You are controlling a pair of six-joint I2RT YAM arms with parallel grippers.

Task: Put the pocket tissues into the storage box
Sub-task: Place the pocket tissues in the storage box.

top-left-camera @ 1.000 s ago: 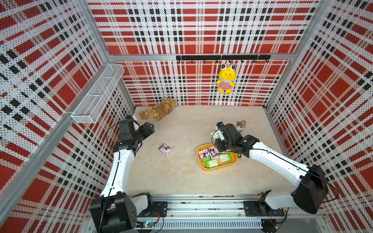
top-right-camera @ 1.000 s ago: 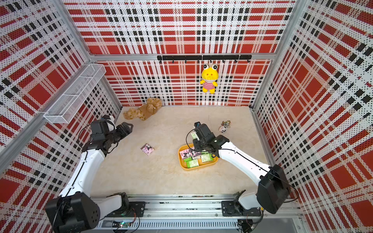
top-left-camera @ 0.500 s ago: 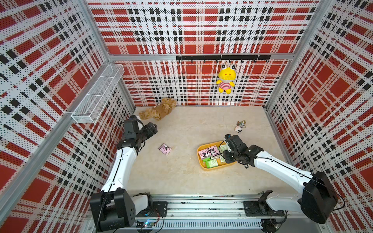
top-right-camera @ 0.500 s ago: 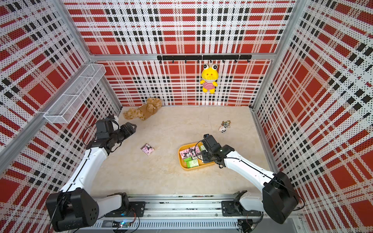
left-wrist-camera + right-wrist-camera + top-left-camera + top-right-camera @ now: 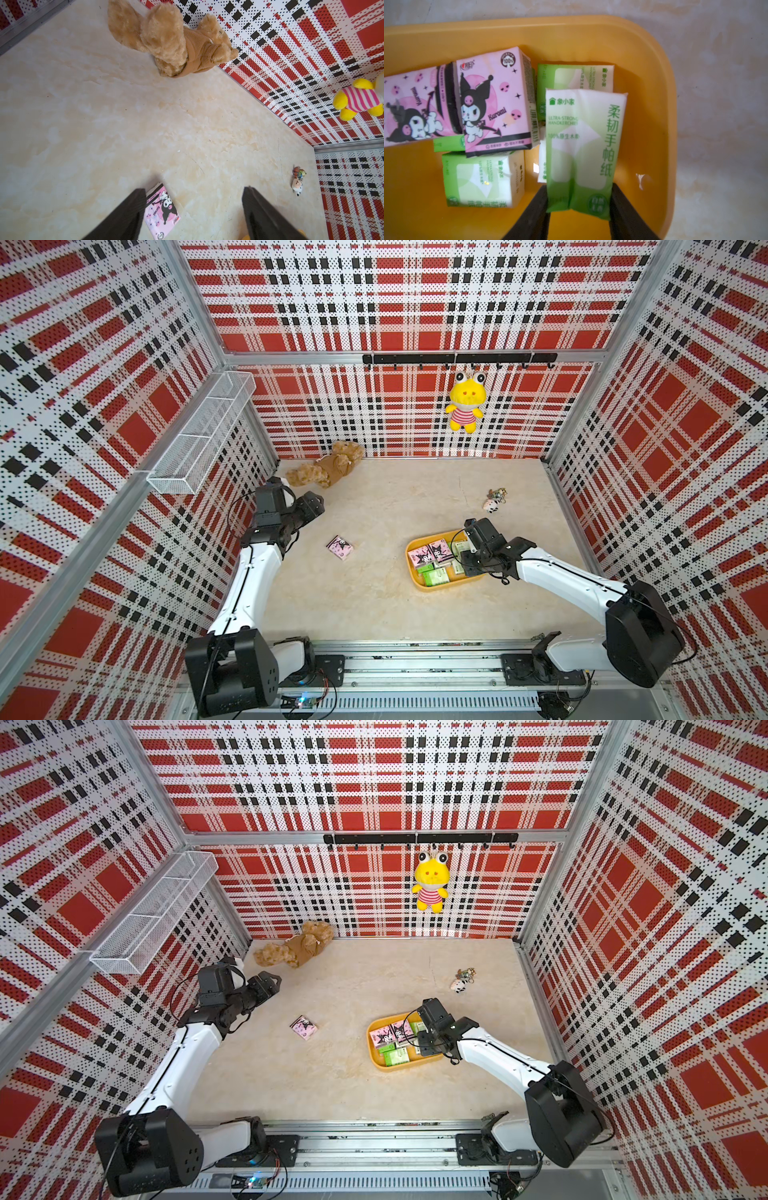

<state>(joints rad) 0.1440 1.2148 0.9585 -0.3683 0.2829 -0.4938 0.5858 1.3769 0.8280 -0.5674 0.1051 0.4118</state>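
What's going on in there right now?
The right gripper has a green tissue pack between its fingers, low over the storage box. The box already holds two pink packs and other green packs. The left gripper is open and empty above the table, pointed toward the lone pink pack, the only one seen outside the box.

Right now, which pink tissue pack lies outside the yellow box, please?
The pink pack lying alone on the table; the other two pink packs sit inside the storage box.
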